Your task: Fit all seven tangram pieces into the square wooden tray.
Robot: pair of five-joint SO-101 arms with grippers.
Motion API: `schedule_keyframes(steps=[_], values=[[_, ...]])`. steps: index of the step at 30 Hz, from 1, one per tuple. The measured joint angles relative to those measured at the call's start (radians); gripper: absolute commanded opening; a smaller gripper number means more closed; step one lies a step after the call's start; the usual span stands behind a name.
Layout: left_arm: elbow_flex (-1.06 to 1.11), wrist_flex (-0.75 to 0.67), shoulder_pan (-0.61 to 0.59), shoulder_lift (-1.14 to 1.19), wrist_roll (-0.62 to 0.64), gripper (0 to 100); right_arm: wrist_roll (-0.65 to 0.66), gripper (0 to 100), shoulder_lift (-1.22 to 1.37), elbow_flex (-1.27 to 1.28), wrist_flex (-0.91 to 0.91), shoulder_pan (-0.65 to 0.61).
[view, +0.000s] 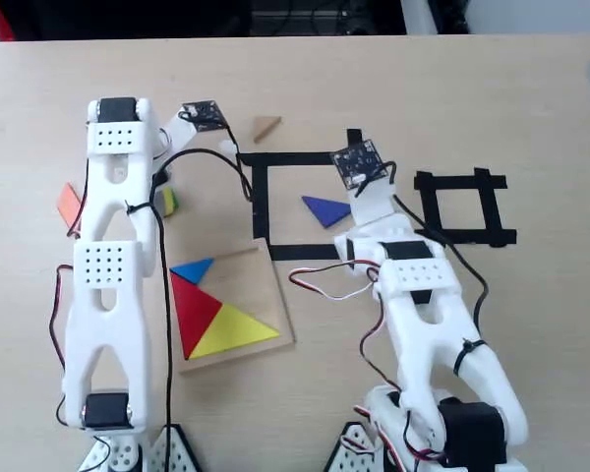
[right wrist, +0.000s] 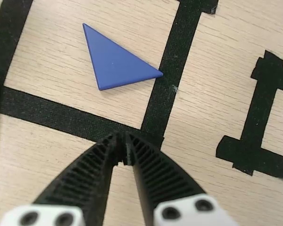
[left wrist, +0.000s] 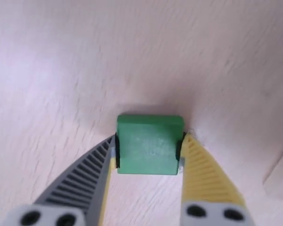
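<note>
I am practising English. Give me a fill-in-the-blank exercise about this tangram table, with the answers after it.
1. The left gripper is shut on a ___ block.
2. The dark blue triangle lies inside a ___ tape frame.
3. The wooden tray holds ___ tangram pieces.
4. The right gripper is ___, holding nothing.
Missing words: green, black, three, shut.

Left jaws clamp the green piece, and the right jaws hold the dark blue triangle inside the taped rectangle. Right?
No. The right jaws are shut on nothing: the right wrist view shows the dark blue triangle lying flat on the table inside the taped rectangle, apart from them. The left jaws do clamp the green piece.
</note>
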Motion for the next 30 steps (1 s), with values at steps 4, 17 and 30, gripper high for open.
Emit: schedule_keyframes(steps=[4,17,30], values=[[0.037,0.002,0.008,-0.041,0.025,8,0.0,1.1,0.0,0.0,0.0,0.0],[0.275,0.002,0.031,-0.302,0.037,8,0.0,1.1,0.0,0.0,0.0,0.0],[0.31,0.002,0.038,-0.328,0.038,8,0.0,1.1,0.0,0.0,0.0,0.0]])
